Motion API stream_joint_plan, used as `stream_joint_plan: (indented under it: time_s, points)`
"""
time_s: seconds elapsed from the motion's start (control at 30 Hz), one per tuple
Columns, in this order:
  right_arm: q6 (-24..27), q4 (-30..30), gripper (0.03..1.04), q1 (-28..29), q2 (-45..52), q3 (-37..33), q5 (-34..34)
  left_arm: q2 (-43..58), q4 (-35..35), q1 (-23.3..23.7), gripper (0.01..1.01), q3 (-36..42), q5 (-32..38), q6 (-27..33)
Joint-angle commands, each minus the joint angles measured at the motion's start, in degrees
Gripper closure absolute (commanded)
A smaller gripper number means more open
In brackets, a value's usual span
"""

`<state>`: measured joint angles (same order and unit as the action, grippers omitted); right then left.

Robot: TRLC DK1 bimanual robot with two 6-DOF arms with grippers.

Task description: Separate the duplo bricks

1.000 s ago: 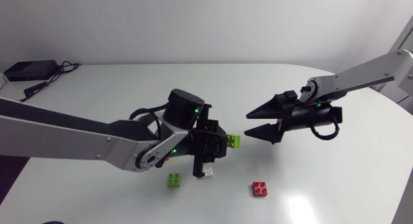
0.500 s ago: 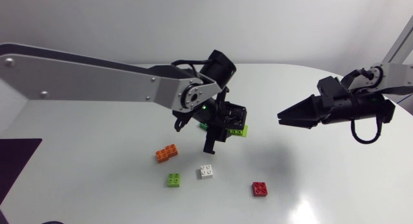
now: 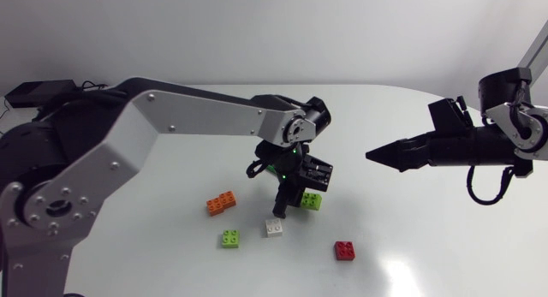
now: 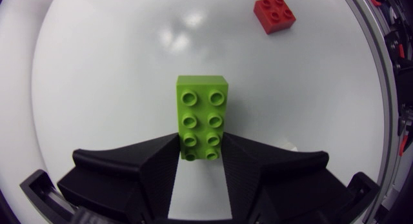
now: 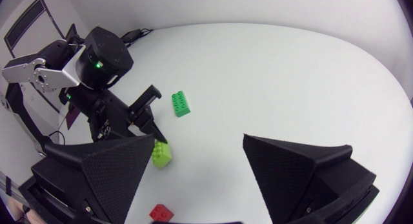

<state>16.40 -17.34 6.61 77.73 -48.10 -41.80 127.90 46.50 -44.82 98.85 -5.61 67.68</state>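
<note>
Between the fingers of your left gripper (image 4: 201, 143) was the long green brick (image 4: 202, 114), studs up. Both fingers pressed on its near end from two sides, so it was grasped. It was very low over the table (image 4: 97, 88), perhaps already on it; I could not tell which.

Near it lay the white brick (image 3: 274, 228), and further off the small green brick (image 3: 230, 238), the red brick (image 3: 345, 250) and two small orange bricks (image 3: 221, 202), each apart from the others except the orange two, which touched each other. Well apart, your right gripper (image 3: 373, 154) hung above the table, its fingers spread wide with nothing between them.

I judged that the separating was almost finished and that you were putting down the last piece. The next move asked you to bring it fully to the surface, let the fingers go, then lift straight up, so that the brick did not slide toward the white one.
</note>
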Motion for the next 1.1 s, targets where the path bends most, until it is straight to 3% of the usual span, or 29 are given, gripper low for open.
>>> stream_joint_plan:
  time_s: [0.0, 0.37, 0.47, 0.63, 0.7, 0.8, 1.07]
  points:
    - [-2.17, 2.31, 0.08, -1.16, -1.62, 2.83, 2.25, 2.71, 2.37, -0.45, 0.948, 3.11, 0.42, 0.87]
    - [-1.81, 6.36, 0.08, -3.71, -5.75, 8.02, 6.91, 7.98, 10.72, -1.32, 0.941, 12.33, 5.34, 0.79]
    - [-1.46, 6.8, 0.08, -3.8, -6.81, 9.07, 7.08, 9.39, 12.91, -1.76, 0.88, 15.15, 5.43, 0.17]
    - [-1.11, 7.24, 0.08, -4.33, -9.0, 10.57, 8.93, 10.18, 14.67, -1.85, 0.625, 17.61, 5.43, -1.15]
    - [-1.11, 7.85, 0.08, -4.85, -10.06, 11.36, 9.98, 10.09, 15.2, -1.85, 0.479, 17.52, 5.43, -1.67]
    - [-1.11, 8.38, 0.08, -6.08, -12.08, 12.24, 12.01, 9.3, 15.2, -1.85, 0.057, 16.99, 5.43, -2.73]
    - [-1.37, 9.61, 0.08, -8.28, -17.27, 14.43, 17.37, 5.79, 12.91, -1.68, 0.033, 14.44, 5.52, -6.33]
